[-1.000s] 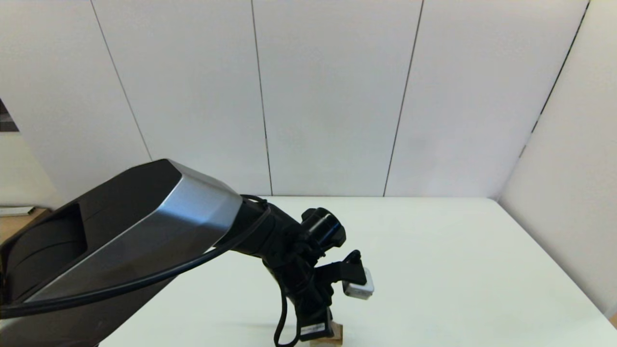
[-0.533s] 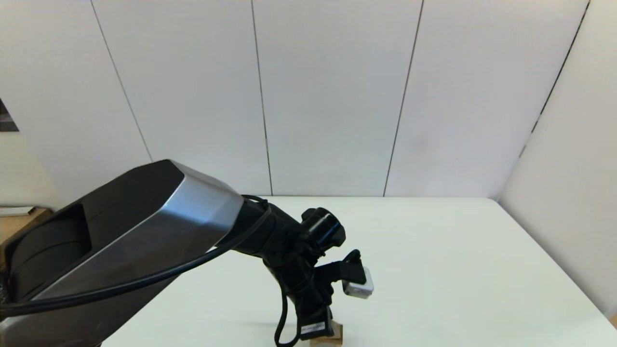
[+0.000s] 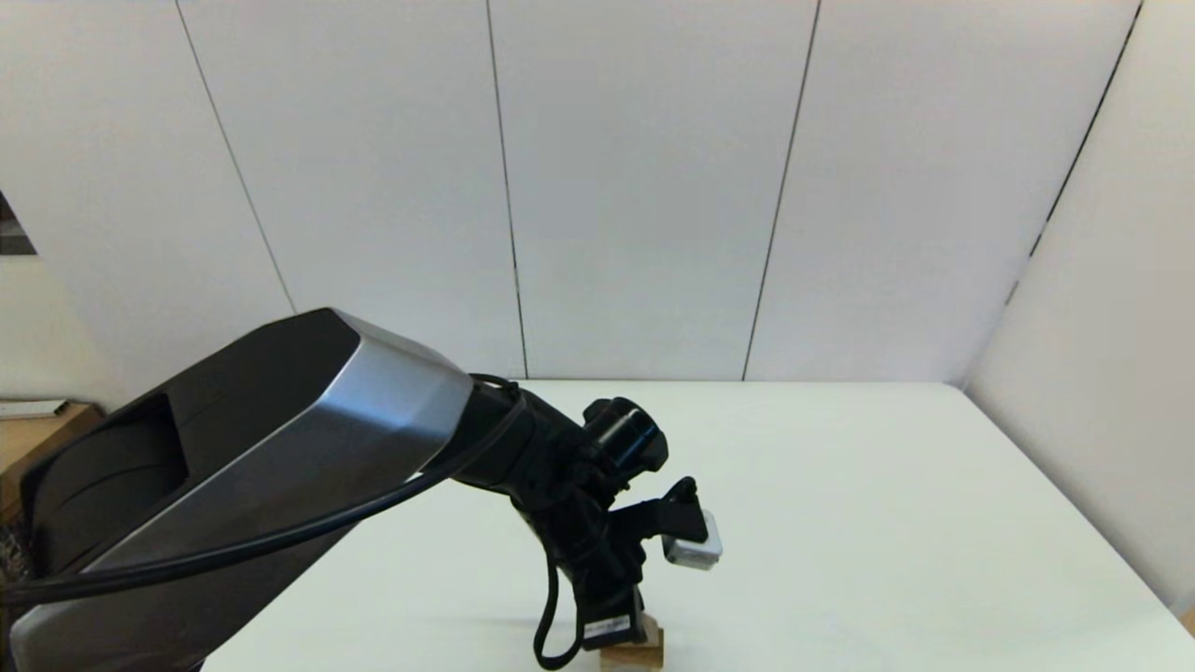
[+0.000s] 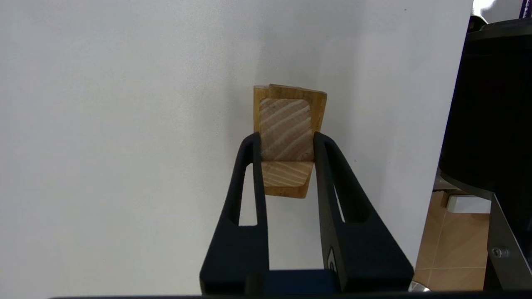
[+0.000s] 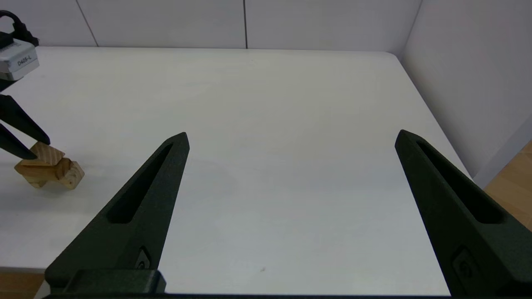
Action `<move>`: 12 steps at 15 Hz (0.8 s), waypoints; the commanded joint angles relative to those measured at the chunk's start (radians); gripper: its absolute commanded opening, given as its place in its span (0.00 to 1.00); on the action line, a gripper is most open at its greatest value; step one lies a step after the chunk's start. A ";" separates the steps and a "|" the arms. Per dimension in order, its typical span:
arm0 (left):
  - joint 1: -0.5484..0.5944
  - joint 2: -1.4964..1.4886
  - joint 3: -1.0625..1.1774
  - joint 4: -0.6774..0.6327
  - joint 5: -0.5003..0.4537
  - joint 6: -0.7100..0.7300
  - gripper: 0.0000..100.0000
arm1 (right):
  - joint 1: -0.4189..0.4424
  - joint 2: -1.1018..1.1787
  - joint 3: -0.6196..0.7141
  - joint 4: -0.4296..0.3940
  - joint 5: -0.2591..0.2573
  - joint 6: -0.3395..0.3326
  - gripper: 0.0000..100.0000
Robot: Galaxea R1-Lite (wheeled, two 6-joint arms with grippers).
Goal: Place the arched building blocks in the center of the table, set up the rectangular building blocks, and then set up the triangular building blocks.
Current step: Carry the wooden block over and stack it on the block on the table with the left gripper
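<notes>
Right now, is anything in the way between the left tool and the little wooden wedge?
Nothing visible. The left tool is already closed on the wedge, one finger on each side, and the wedge sits on top of another block. The right tool hangs open over bare table, well away from the blocks.

1. Lighting: bright, even, diffuse throughout; no glare.
2. Shadows: soft only; a faint grey band falls across the table (image 4: 124,124) behind the triangular building blocks (image 4: 286,128).
3. Focus: wood grain sharp; no motion blur.
</notes>
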 commanded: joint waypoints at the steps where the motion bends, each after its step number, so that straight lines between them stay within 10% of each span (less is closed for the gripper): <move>1: -0.001 -0.003 0.000 0.003 -0.002 0.004 0.00 | 0.000 0.001 0.000 0.001 0.001 0.000 1.00; 12: -0.006 -0.010 0.006 0.018 -0.002 0.007 0.00 | 0.000 0.001 0.000 0.001 0.001 0.000 1.00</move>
